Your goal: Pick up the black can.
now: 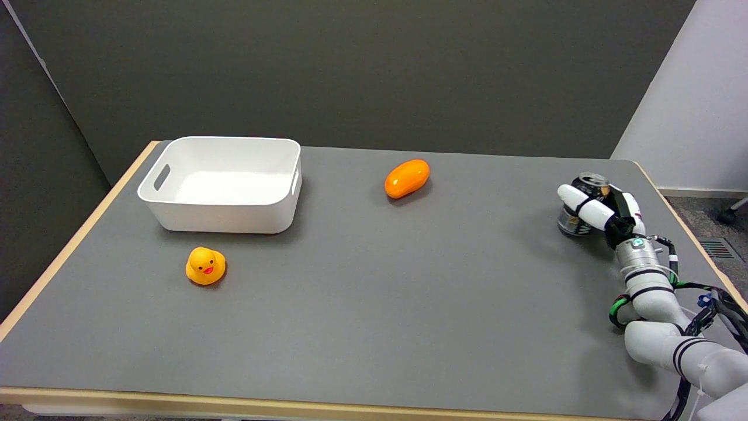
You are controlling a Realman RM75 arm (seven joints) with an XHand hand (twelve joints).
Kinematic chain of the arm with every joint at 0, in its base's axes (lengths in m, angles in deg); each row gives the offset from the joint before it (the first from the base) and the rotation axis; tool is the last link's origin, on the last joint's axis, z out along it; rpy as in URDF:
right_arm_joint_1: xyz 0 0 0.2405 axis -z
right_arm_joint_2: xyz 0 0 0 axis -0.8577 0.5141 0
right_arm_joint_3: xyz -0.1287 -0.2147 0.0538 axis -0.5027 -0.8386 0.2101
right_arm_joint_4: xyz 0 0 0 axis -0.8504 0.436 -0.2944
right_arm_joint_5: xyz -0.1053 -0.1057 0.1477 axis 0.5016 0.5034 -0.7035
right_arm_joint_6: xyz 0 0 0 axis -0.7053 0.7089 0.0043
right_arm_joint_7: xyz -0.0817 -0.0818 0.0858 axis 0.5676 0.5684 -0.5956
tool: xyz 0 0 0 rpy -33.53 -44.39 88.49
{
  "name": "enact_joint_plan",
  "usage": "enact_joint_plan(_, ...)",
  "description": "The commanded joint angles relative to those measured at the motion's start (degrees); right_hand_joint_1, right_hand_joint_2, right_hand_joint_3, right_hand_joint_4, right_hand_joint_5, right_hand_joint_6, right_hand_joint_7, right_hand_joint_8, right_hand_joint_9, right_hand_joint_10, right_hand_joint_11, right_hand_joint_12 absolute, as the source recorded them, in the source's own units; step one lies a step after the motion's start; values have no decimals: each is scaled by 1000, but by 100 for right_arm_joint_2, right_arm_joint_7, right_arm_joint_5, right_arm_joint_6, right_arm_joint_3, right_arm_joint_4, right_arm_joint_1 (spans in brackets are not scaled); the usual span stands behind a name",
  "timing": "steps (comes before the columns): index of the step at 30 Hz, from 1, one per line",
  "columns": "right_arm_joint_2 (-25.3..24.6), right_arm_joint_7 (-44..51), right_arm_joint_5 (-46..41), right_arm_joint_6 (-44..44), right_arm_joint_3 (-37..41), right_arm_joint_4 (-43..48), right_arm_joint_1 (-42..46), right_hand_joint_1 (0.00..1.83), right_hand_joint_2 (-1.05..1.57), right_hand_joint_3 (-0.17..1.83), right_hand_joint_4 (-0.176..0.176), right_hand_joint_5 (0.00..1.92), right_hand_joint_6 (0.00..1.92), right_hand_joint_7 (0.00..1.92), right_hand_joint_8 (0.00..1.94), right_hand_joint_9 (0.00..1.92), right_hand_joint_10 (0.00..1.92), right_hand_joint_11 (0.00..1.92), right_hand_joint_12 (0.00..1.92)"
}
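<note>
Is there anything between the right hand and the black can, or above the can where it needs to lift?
Nothing visible. The right hand is already wrapped around the black can, fingers across its side. The space above the can is open; the orange object, duck and bin sit far off toward the picture's left.

A white rectangular plastic bin with side handles stood at the far left of the grey table. A yellow rubber duck sat just before it. A glossy orange oval object lay well apart, toward the middle.

Matt grey table; glossy plastic bin — shiny metal can
</note>
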State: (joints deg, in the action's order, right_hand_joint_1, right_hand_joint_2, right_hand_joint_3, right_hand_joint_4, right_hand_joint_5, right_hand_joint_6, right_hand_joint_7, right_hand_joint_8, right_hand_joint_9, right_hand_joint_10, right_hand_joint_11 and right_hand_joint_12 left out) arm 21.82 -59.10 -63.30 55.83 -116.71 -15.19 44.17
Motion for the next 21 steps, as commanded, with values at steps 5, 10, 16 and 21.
enact_joint_plan(5,-48,9,-28,843,238,105,-274,1488,877,831,8,414,1644,700,1629,642,1921,-1,1921)
enact_joint_plan(10,-37,9,22,1020,224,667,-382,1495,841,906,-38,508,1628,693,1684,679,1921,1,1921)
enact_joint_plan(16,-53,318,204,979,-167,1605,-722,1506,790,1003,-63,543,1657,698,1730,731,1921,55,1921)
enact_joint_plan(21,-256,745,211,834,-759,2037,-1257,1512,766,1052,-75,552,1669,692,1762,762,1921,112,1921)
